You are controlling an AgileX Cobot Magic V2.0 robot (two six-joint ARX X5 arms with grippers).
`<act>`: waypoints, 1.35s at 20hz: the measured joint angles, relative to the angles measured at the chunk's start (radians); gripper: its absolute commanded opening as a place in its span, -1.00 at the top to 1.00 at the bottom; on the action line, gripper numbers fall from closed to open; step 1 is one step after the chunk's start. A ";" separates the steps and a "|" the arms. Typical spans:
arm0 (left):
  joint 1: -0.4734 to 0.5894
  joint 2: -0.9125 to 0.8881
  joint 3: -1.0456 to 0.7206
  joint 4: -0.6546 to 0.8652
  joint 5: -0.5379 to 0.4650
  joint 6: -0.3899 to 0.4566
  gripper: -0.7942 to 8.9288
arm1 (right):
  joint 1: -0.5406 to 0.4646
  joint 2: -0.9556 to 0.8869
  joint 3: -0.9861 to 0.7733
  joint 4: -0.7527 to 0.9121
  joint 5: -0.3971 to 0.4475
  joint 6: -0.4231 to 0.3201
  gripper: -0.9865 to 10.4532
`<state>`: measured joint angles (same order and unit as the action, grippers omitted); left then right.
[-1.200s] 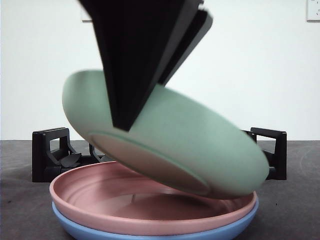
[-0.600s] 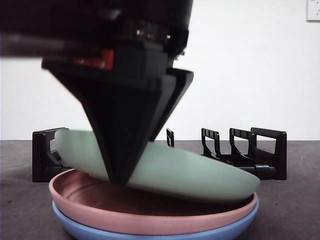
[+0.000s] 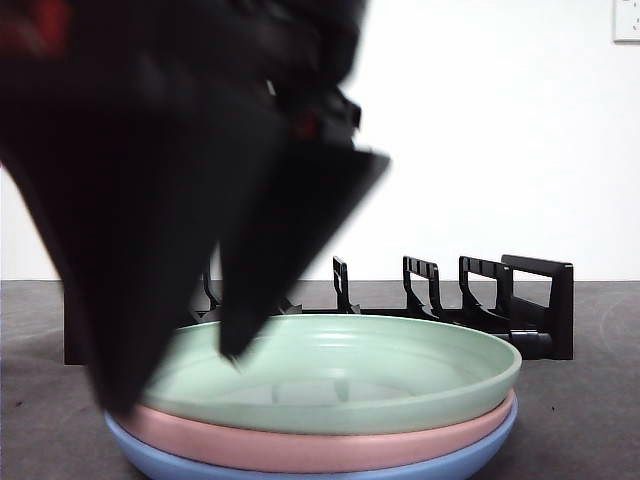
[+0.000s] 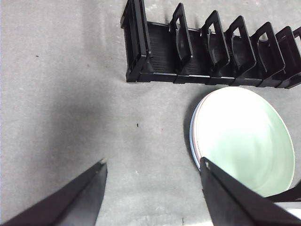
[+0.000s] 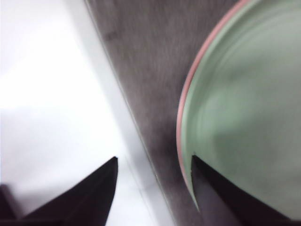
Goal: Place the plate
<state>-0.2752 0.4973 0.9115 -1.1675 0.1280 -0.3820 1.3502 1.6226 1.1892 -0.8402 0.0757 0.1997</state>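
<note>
The green plate (image 3: 400, 370) lies flat on top of a pink plate (image 3: 300, 445), which sits on a blue plate (image 3: 450, 465). My right gripper (image 3: 170, 380) looms large, dark and blurred over the stack's left side. In the right wrist view this gripper (image 5: 154, 159) is open, one jaw over the green plate's (image 5: 249, 117) rim and the other out over the table, gripping nothing. My left gripper (image 4: 153, 162) hangs open and empty above bare table, beside the stack, where the green plate (image 4: 244, 136) shows from above.
A black slotted dish rack (image 3: 530, 300) stands right behind the plates, and its row of dividers (image 4: 211, 52) runs along the stack's far side. Grey table surface (image 4: 61, 94) stretches out beside the rack and the stack.
The green plate went from tilted in the air to flat on the pink plate. The right gripper let go of it, opened, and shifted left and nearer the camera.
</note>
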 measured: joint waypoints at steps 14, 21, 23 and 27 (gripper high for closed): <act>0.000 0.041 0.000 0.141 0.000 0.032 0.19 | -0.565 -0.567 0.018 -0.031 0.224 -0.048 0.36; 0.000 0.040 0.000 0.109 0.000 0.054 0.44 | -0.769 -0.605 0.018 -0.097 0.205 -0.101 0.65; 0.000 0.040 0.000 0.105 0.000 0.057 0.83 | -0.768 -0.605 0.018 -0.071 0.205 -0.108 0.79; 0.000 0.039 0.000 0.101 0.001 0.056 0.82 | -0.768 -0.606 0.018 -0.031 0.170 -0.114 0.79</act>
<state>-0.2749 0.5365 0.9115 -1.0660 0.1287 -0.3256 0.5819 1.0168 1.2072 -0.8711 0.2455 0.0860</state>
